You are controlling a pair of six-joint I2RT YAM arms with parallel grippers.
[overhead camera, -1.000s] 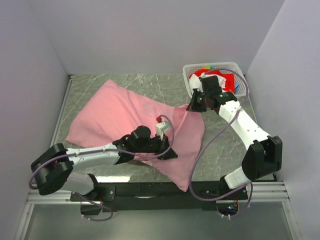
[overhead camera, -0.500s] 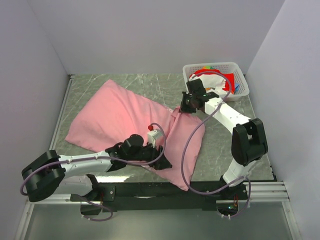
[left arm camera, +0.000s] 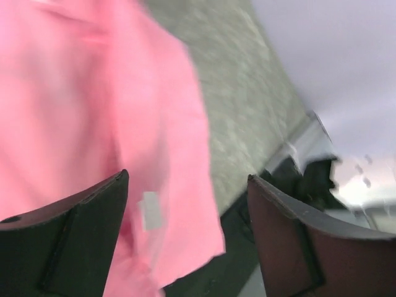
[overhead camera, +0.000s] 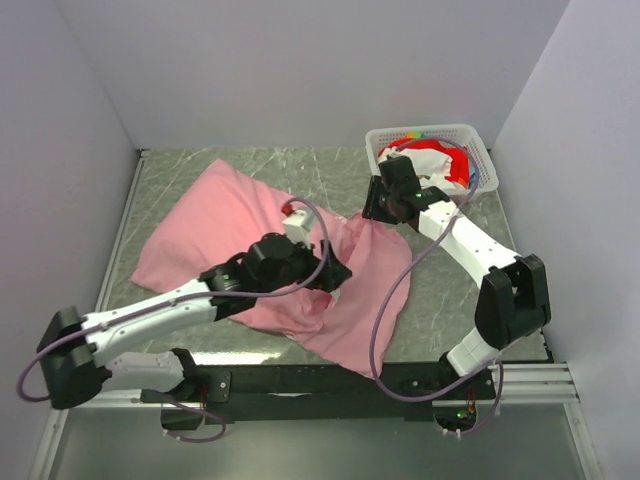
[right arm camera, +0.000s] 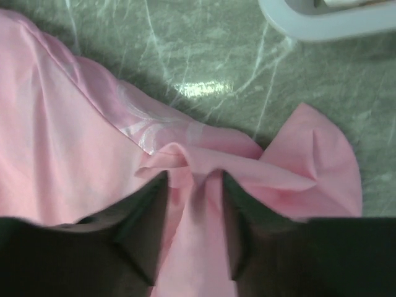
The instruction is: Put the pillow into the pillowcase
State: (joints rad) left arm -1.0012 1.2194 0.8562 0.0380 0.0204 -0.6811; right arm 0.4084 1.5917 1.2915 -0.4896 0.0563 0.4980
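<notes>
The pink pillowcase (overhead camera: 215, 225) lies wrinkled across the table, bulging at its far left half. The pillow is hidden. My left gripper (overhead camera: 335, 272) hovers over the near right part of the pillowcase (left arm camera: 93, 93), jaws wide open with nothing between them; a small white label (left arm camera: 150, 210) shows on the fabric below. My right gripper (overhead camera: 371, 209) rests at the case's far right corner, its fingers (right arm camera: 145, 229) apart, with a raised fold of the pillowcase (right arm camera: 192, 185) lying between them.
A white basket (overhead camera: 478, 150) with red and white cloth stands at the back right; its rim (right arm camera: 322, 21) is close beyond my right gripper. Grey marble table (overhead camera: 300, 165) shows around the case. Walls close in left, right and back.
Both grippers have opened. The left one let go of the fabric and rose toward the far side. The right one stayed at the corner, loosening on the fold.
</notes>
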